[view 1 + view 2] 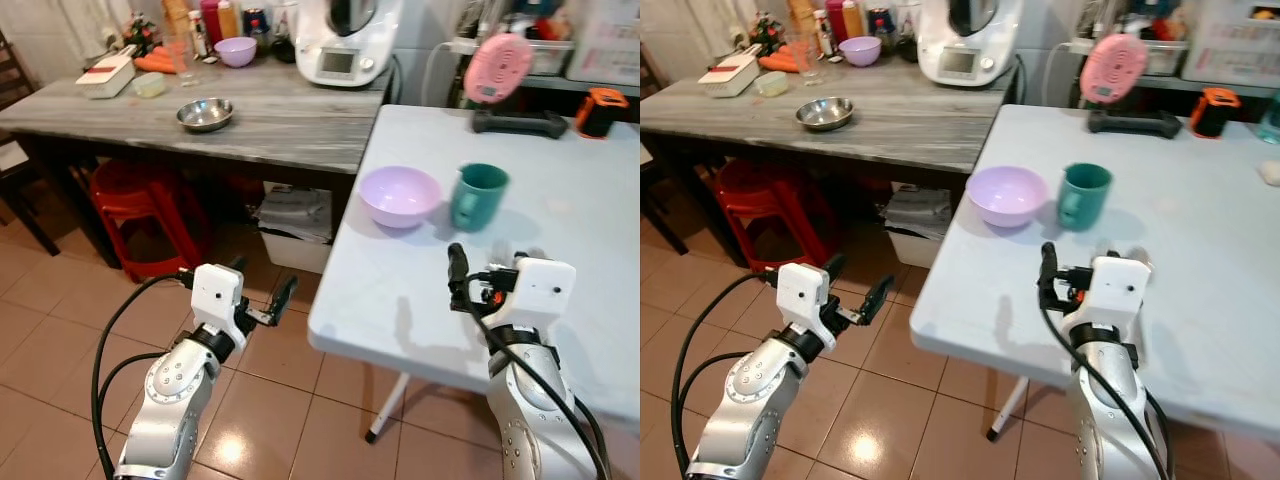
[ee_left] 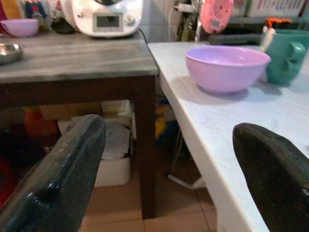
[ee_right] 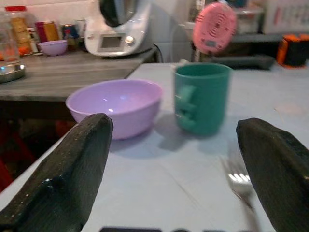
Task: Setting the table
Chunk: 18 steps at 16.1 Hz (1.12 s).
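Lavender bowl (image 1: 399, 195) sits empty on the white table (image 1: 560, 200), green mug (image 1: 477, 196) just beside it, interior not visible. Fork (image 3: 237, 182) lies on the table near the mug. Right gripper (image 3: 169, 179) spread wide over the table before bowl and mug; left gripper (image 2: 169, 174) spread wide, holding nothing, off the table edge.

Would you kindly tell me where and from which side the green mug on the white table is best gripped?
Probably across its body, from the robot's side. The green mug stands upright on the white table, its handle turned toward the purple bowl close on its left, leaving the near and right walls free. The right claw is open and already faces it; the fork lies between them.
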Motion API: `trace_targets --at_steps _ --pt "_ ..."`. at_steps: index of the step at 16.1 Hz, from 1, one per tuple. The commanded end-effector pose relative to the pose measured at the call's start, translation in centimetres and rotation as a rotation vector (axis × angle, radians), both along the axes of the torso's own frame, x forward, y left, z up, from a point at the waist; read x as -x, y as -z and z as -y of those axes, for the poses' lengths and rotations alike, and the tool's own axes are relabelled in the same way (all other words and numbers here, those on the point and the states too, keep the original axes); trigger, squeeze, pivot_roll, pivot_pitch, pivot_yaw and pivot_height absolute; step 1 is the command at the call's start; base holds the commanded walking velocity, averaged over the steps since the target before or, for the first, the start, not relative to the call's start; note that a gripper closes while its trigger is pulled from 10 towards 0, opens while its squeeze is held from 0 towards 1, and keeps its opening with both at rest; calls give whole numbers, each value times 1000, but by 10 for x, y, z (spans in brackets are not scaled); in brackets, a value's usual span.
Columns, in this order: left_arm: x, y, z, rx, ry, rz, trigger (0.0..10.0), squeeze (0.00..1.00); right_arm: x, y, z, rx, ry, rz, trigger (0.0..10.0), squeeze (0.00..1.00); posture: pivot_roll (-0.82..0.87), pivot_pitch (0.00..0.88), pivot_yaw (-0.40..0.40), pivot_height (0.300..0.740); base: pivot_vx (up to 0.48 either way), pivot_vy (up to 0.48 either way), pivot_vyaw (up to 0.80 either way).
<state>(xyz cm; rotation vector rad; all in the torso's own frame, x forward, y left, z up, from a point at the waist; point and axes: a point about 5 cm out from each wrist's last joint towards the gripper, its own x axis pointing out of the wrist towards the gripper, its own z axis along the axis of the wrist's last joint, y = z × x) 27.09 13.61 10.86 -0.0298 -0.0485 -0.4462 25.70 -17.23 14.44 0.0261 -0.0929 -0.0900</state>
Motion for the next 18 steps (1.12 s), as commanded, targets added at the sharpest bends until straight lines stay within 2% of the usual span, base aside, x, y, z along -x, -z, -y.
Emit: trace_targets --at_steps 1,7,12,14,15,17,18 --pt "0 -3 -6 -11 -12 6 10000 0 1 -5 -8 18 -40 26 10000 0 -30 0 56 740 322 0 0" --pt "0 -3 -4 -6 -12 3 10000 0 1 -6 -13 67 -71 41 10000 0 -28 0 56 740 321 0 0" --pt "4 5 -4 -15 -6 -23 10000 0 0 -3 -21 91 -144 9 10000 0 -32 0 57 740 0 0 0" --pt "6 9 -5 -25 17 -44 10000 0 -2 -1 -23 98 -167 -8 10000 0 -34 0 56 740 0 0 0" --pt "12 15 0 -4 91 -78 10000 0 -5 6 -22 156 -192 -57 10000 0 -32 0 54 740 0 0 0" --pt "15 17 1 5 110 -91 10000 0 -7 7 -21 167 -202 -74 10000 0 -35 0 48 740 0 0 0" --pt "20 20 5 -3 149 -95 10000 0 -12 7 -20 206 -232 -93 10000 0 -37 0 46 740 0 0 0"
